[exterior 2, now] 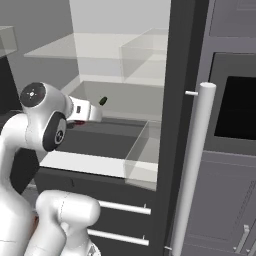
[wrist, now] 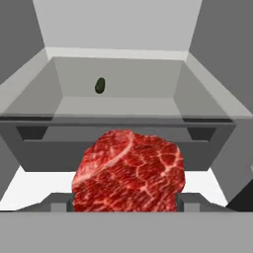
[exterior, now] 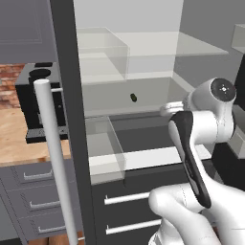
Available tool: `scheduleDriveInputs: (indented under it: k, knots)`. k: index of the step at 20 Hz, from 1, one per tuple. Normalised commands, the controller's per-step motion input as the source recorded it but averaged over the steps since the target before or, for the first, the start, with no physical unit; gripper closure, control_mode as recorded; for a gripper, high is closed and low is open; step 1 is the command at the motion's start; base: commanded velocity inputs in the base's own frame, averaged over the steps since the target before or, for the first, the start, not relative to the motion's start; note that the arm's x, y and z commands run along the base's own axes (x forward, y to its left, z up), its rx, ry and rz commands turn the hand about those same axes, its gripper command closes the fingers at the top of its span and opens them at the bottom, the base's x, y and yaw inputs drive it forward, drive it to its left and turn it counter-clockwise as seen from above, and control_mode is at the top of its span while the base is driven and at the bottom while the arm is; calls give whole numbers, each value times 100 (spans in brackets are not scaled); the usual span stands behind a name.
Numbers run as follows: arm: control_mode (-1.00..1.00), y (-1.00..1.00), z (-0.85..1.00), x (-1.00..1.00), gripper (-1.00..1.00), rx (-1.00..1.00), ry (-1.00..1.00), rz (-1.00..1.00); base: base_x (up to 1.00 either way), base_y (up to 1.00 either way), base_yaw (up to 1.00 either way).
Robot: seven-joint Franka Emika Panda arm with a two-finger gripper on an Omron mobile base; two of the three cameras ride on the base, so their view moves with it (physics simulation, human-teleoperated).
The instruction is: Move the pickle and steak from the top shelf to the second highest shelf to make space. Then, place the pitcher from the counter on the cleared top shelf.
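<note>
The gripper (wrist: 123, 207) is clamped, jaws wide, on the flat marbled bright-red steak (wrist: 129, 172), holding it before the open fridge. The tiny dark olive-green pickle (wrist: 100, 85) lies on the second translucent glass shelf (wrist: 118, 105), well beyond the steak.

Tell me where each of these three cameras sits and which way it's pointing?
Left base view: behind the arm's left, facing the open fridge past its door handle; the white arm rises lower right.
Right base view: behind the arm's right, same fridge; the arm rises lower left.
Hand view: on the hand, looking into the fridge along the jaws, the steak held between them.
Shared: all three show the pickle on a glass shelf.
</note>
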Motion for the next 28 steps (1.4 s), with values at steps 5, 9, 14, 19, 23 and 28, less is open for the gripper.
scheduleDriveInputs:
  k: [5, 9, 14, 19, 23, 28]
  knots:
    - [-100, 0, -23, 39, 100, 0, 0, 0, 0, 0, 0]
    - [-100, -16, -18, 51, 100, 0, 0, 0, 0, 0, 0]
    - [-100, -40, -8, 51, 100, 0, 2, 0, 0, 0, 0]
    - [-100, -39, -7, 66, 100, 0, 4, -1, 0, 0, 0]
    - [-100, -19, -16, 66, 100, 0, 1, 0, 0, 0, 0]
    - [-100, -12, -22, 62, 100, 0, 0, 0, 0, 0, 0]
